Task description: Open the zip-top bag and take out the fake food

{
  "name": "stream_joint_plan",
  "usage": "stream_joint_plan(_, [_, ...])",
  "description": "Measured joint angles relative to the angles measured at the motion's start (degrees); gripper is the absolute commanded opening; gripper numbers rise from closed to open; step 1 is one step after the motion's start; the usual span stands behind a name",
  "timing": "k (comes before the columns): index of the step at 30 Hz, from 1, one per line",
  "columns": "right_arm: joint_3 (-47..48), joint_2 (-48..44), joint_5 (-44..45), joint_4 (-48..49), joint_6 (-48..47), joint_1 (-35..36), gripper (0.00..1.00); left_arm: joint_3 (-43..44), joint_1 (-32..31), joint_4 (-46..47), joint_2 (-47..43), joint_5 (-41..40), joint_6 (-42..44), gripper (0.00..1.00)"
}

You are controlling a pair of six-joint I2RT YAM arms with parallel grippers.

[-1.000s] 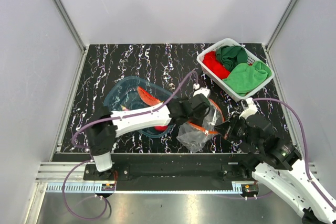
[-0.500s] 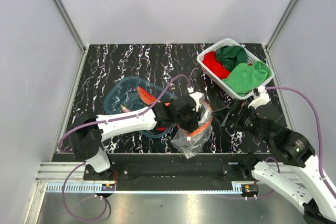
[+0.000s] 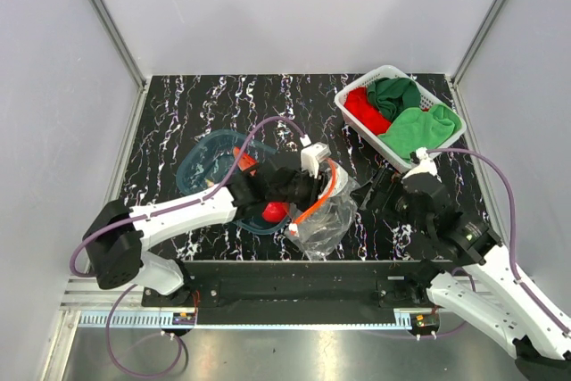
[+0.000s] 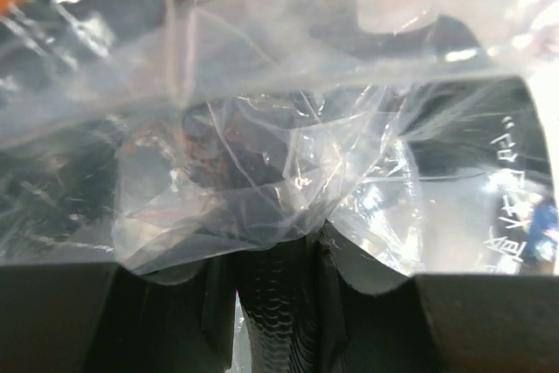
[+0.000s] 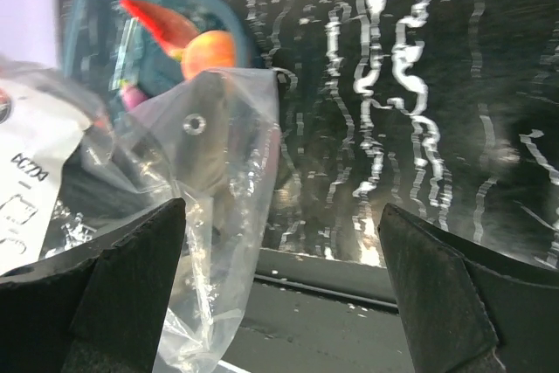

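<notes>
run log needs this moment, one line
left claw: shut on clear crinkly zip-top bag | right claw: open, empty | orange round plastic fruit: in translucent blue tub

Bare tabletop (image 3: 196, 109) lies open at upper left; the blue tub (image 3: 210, 153), zip-top bag (image 3: 328, 223) (crumpled, mid-frame) and white basket (image 3: 366, 135) at upper right block passage.

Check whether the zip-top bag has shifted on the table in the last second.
Not on the table. The zip-top bag has been lifted higher by the left claw.
</notes>
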Motion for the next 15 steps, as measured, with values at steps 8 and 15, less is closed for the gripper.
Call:
stream_joint_plan(8, [-6.1, -6.4, -3.0, 10.3, 2.6, 0.0, 0.66, -5.7, 2.3, 7.1, -1.7, 7.8, -2.2, 0.0])
stream_joint_plan(15, [-13.6, -11.8, -5.3, 18.5, 5.9, 0.0, 0.7, -8.2, 2.3, 11.8, -4.2, 12.2, -4.3, 0.0])
